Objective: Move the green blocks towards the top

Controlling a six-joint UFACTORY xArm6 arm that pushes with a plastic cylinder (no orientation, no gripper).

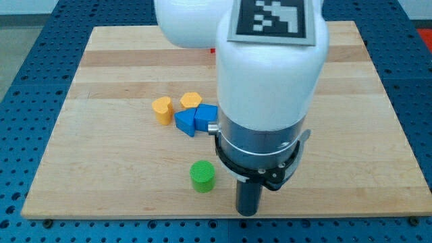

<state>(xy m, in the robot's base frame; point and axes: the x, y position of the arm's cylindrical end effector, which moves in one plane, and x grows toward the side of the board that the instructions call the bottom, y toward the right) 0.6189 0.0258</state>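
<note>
On top of the white arm [270, 74] sits a black-and-white marker tag [272, 18]. My tip [248, 213], having no jaws, stands right of the green cylinder [202, 176] on the wooden board [121, 169]; blue pegboard [27, 40] surrounds.

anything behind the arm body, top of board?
A red sliver shows at the arm's left edge; the rest is covered. One blue block is partly hidden too.
</note>
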